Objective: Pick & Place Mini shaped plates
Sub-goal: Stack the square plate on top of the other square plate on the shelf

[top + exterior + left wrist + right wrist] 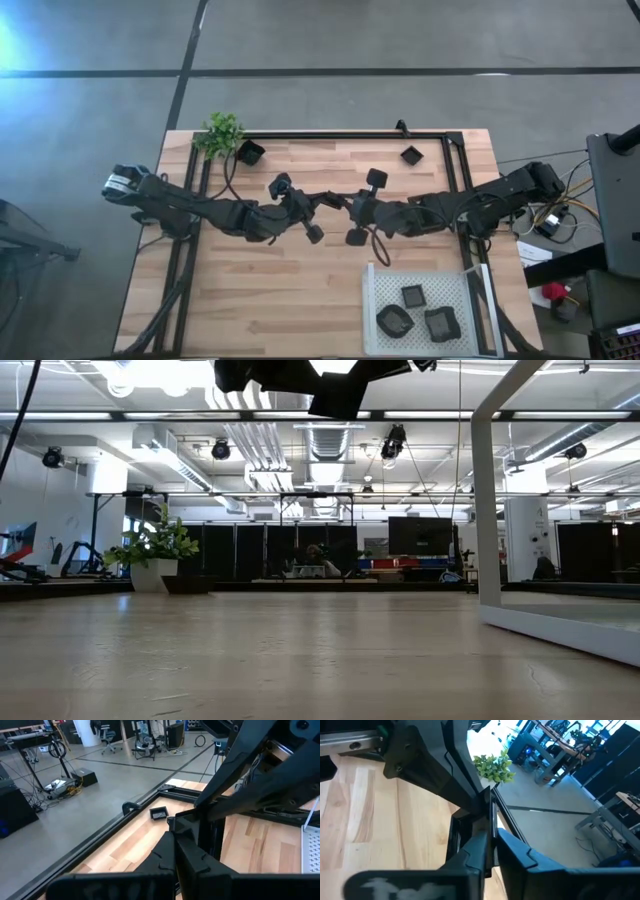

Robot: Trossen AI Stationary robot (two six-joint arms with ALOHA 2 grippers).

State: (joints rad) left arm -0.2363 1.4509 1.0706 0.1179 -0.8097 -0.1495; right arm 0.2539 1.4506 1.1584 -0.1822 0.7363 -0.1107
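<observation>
My left gripper point(328, 203) and right gripper point(342, 204) meet tip to tip high over the table's middle, both shut on one thin black mini plate point(493, 807) that shows only edge-on. In the low view both grippers sit at the top edge point(300, 380), well clear of the wood. Two more black mini plates lie flat near the far edge, one by the plant point(250, 152) and one toward the right point(411, 155). Three others rest in the white perforated tray point(375, 300) at the near right: point(412, 296), point(394, 320), point(441, 323). My left gripper pinches the plate between its two fingers point(165, 855), coming level from the table's left; the right gripper's body hides which part it has. The plate is lifted clear of the table. My right gripper pinches the plate's thin edge point(493, 825) between its two fingers point(515, 860), coming level from the table's right. The plate stands on edge between the two grippers, clear of the table.
A small green plant point(222, 133) stands at the far left corner. A black frame rail point(340, 135) runs along the far edge and both sides. Bare wood lies in the middle and near left of the table point(260, 290).
</observation>
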